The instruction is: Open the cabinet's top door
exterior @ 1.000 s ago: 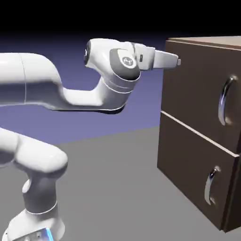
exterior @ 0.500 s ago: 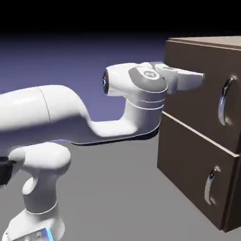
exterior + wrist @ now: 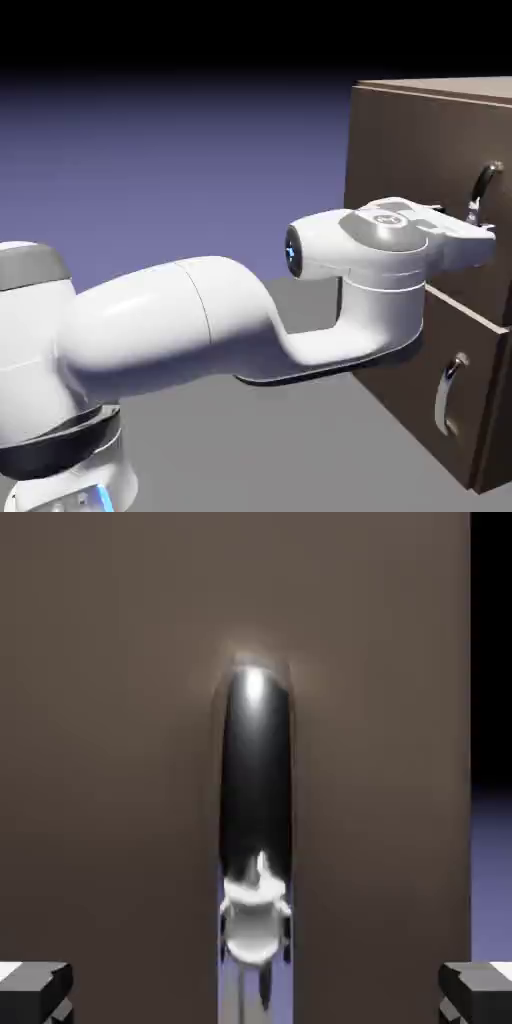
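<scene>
The dark brown cabinet stands at the exterior view's right. Its top door lies flush with the front. My gripper is level in front of that door and covers the lower part of its curved silver handle. In the hand view the handle runs upright down the middle of the picture. My gripper is open, its fingertips far apart on either side of the handle and not touching it.
Below the top door is the shorter lower panel with its own silver handle. My white arm stretches across the grey table from the lower left. The cabinet's right edge shows in the hand view.
The arm has swung down and to the right. The hand dropped from beside the cabinet's upper left corner to in front of the top door's handle.
</scene>
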`<state>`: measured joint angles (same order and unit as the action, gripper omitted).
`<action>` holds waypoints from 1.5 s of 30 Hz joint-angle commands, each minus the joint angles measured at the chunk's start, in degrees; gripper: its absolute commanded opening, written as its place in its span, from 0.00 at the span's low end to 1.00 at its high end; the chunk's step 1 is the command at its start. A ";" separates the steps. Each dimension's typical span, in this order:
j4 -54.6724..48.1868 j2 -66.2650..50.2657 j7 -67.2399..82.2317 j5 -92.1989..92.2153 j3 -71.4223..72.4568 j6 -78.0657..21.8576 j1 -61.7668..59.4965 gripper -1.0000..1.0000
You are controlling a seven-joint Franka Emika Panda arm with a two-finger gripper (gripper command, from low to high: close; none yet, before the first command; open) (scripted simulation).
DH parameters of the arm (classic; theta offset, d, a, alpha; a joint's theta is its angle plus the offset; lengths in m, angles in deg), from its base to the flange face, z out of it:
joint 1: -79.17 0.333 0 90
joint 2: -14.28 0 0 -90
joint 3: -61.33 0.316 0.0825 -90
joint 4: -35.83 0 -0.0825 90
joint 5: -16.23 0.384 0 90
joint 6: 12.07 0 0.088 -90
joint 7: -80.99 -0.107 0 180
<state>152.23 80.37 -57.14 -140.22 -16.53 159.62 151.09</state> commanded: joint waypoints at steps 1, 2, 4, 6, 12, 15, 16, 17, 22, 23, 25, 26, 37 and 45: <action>0.00 0.00 0.00 0.00 0.00 0.00 0.00 0.00; 0.00 0.00 0.00 0.00 0.00 0.00 0.00 0.00; 4.15 0.08 -0.72 0.13 1.96 -3.05 -3.58 0.00; 8.30 0.13 -1.44 0.49 4.04 -6.10 -7.24 0.00; 20.76 0.42 -3.32 3.09 11.21 -15.33 -18.66 0.00; 26.99 0.90 -3.95 5.50 15.57 -20.03 -24.55 0.00; 29.07 1.15 -4.09 6.51 17.17 -21.62 -26.53 0.00; 31.15 1.47 -4.19 7.63 18.85 -23.23 -28.50 0.00; 41.36 4.13 -4.09 15.26 28.62 -31.62 -37.87 0.00; 43.17 4.84 -3.95 17.09 30.70 -33.25 -39.42 0.00; 46.46 6.37 -3.60 20.92 34.85 -36.39 -42.05 0.00; 47.94 7.16 -3.40 22.91 36.93 -37.92 -43.14 0.00; 57.80 14.07 -1.76 46.29 59.77 -53.80 -46.56 0.00; 58.83 13.37 -2.89 63.27 76.39 -65.08 -43.52 0.00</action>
<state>211.06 93.74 -60.03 -76.99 59.84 94.61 107.56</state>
